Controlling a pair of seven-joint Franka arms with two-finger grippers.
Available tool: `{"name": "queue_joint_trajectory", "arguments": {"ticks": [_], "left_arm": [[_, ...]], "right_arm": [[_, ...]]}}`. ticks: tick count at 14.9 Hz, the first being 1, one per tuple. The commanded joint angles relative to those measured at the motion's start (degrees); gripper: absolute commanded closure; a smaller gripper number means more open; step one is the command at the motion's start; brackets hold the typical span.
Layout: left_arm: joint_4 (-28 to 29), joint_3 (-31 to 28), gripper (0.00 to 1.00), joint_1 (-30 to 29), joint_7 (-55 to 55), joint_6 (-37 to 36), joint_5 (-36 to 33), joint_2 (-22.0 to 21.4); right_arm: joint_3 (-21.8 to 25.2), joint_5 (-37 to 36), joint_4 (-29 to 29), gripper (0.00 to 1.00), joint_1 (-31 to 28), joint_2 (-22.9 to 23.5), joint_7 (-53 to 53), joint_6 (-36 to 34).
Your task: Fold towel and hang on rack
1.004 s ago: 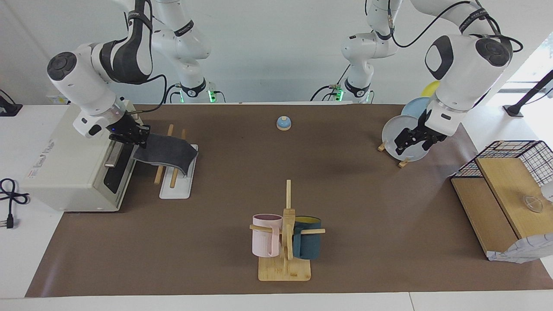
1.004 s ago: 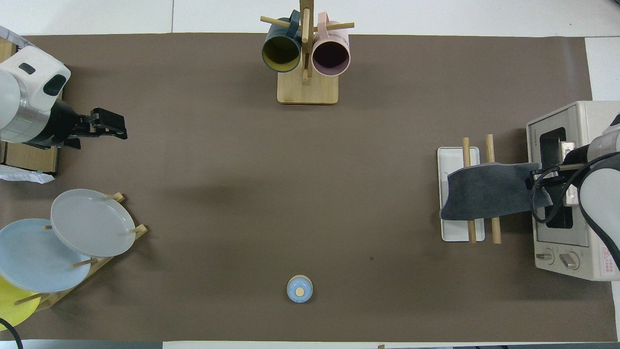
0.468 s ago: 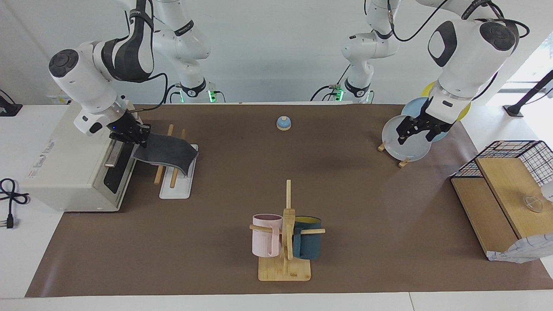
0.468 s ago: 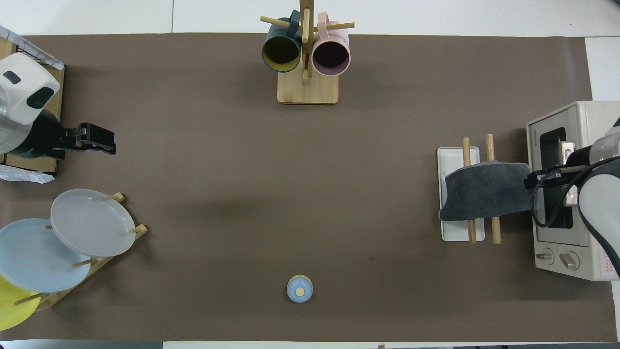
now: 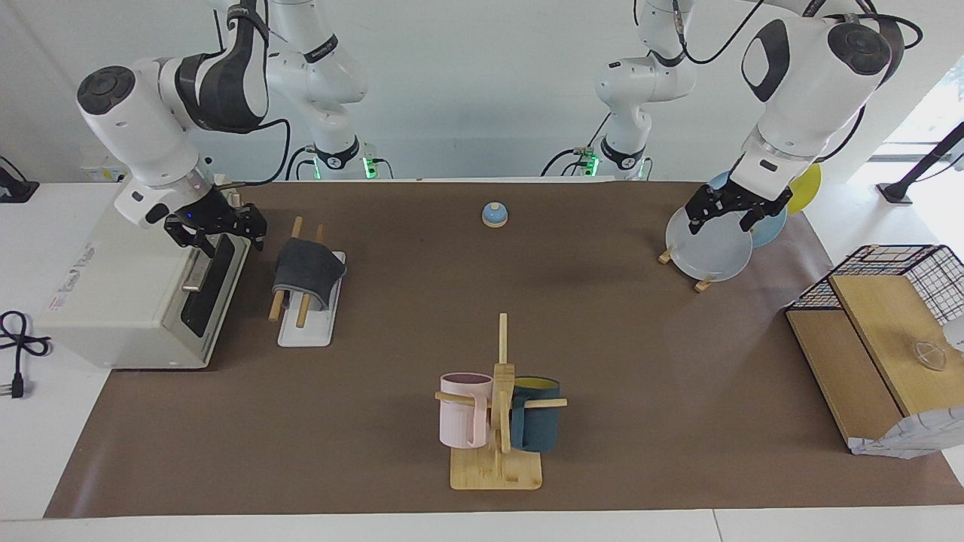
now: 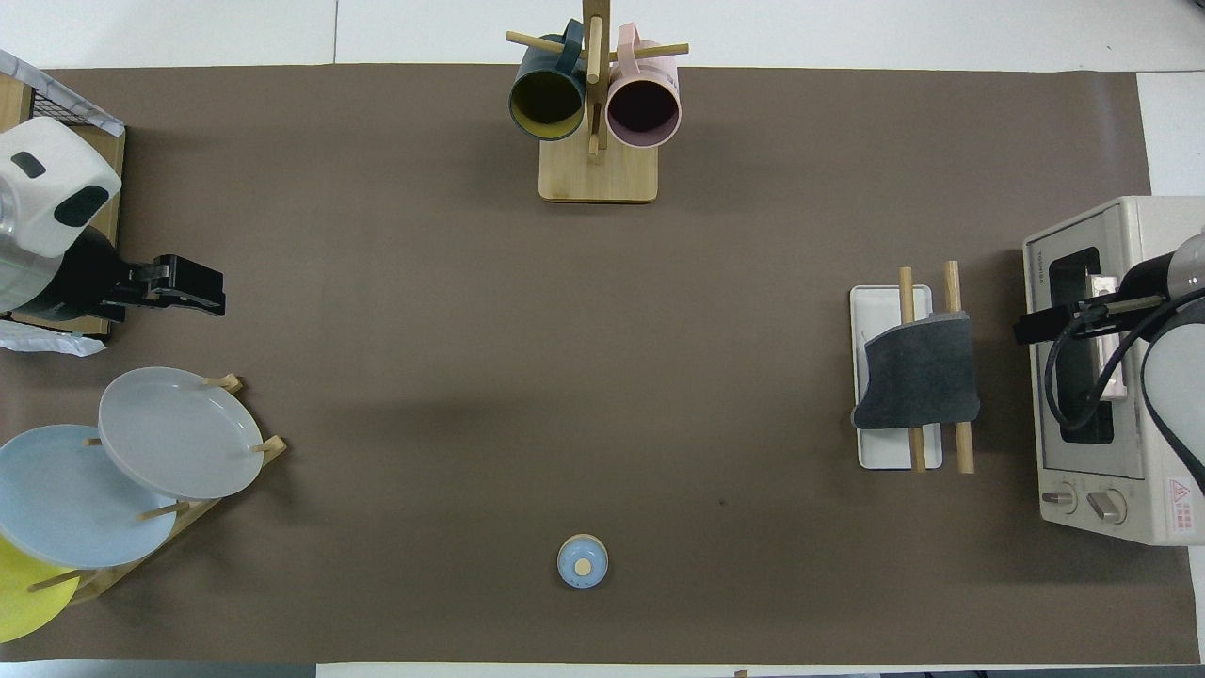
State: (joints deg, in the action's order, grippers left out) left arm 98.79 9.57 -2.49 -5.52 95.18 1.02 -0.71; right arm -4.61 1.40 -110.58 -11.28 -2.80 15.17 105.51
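While the towel (image 5: pixel 300 269) hangs grey face out over both wooden rods of the rack (image 5: pixel 310 316), at about nine o'clock on the surface (image 5: pixel 422 301) in the facing view, the right end effector (image 5: pixel 216 226) hovers over the toaster oven (image 5: pixel 128 293) just beside it, fingers apart and holding nothing. At two o'clock, the left end effector (image 5: pixel 734 213) waits, fingers apart, beside the plate stand (image 5: pixel 704 245).
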Motion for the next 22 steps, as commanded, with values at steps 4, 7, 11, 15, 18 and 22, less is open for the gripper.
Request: {"name": "queue_joint_trajectory", "arguments": {"ticks": [4, 7, 11, 15, 18, 22], "left_arm": [[1.4, -0.26, 0.0, -0.14, 0.24, -0.08, -1.2, -1.58], [1.49, -0.17, 0.0, 0.38, -0.02, 0.09, -1.2, -1.58], [1.49, -0.17, 0.0, 0.64, -0.11, 0.18, -1.28, -1.58], [1.4, -0.17, 0.0, 0.91, -0.11, -0.08, -1.2, -1.58], [1.4, -0.25, 0.0, 0.73, -0.11, -0.7, -1.2, -1.67], [1.4, -0.26, 0.0, 0.82, -0.02, -0.96, -1.2, -1.67]], "right_arm": [[-0.31, -2.01, 7.3, 0.0, 2.75, 2.62, -3.13, -6.54], [-0.4, -2.36, 8.89, 0.0, 4.25, 2.71, -5.32, -7.86], [-0.4, -3.6, 14.85, 0.0, 7.15, 4.81, -9.45, -12.86], [-0.31, -3.51, 27.67, 0.0, 9.52, 9.82, -13.06, -23.49], [-0.4, -3.33, 29.02, 0.0, 9.79, 9.66, -13.24, -25.17], [-0.31, -3.42, 28.58, 0.0, 9.88, 5.44, -13.42, -28.95]]}}
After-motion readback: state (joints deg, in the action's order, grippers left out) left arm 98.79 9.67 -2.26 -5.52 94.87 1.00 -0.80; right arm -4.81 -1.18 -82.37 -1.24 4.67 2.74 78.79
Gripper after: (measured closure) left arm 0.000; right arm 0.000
